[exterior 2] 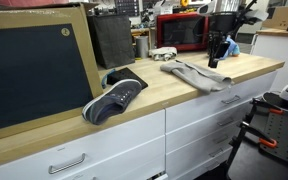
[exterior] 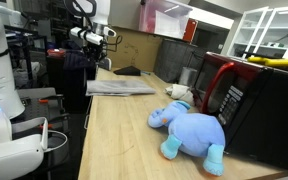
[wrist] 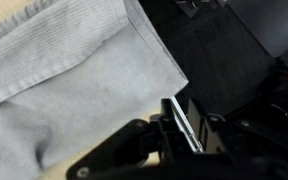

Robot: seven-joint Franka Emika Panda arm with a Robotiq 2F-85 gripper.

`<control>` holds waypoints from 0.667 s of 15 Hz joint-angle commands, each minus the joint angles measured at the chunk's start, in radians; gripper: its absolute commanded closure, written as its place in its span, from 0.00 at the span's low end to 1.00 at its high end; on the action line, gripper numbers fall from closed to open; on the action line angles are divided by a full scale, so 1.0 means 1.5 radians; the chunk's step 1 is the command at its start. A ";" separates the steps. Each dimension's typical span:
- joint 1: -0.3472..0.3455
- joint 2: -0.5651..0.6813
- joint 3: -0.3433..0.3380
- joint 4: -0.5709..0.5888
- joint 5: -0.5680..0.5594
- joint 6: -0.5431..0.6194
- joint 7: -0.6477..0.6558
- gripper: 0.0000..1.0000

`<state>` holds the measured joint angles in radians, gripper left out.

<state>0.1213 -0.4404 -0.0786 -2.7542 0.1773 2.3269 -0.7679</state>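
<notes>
Gripper [exterior: 96, 42] hangs over grey cloth [exterior: 119, 87] at far end of wooden counter [exterior: 124, 140]; blue plush elephant [exterior: 189, 130] lies nearer, beside red microwave [exterior: 246, 100]

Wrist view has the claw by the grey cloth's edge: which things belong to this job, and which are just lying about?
For this job: claw; grey cloth.
Lying about: blue plush elephant; shoe; red microwave; cardboard box with a dark panel.

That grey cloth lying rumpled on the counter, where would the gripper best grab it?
Probably at the corner of the cloth nearest the gripper, coming straight down. It lies rumpled on the counter, so its raised folds offer a hold too.
</notes>
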 commanded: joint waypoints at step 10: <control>-0.024 0.058 -0.087 0.087 0.029 0.079 0.064 0.00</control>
<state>0.0876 -0.4626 -0.2134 -2.6779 0.1875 2.3694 -0.7262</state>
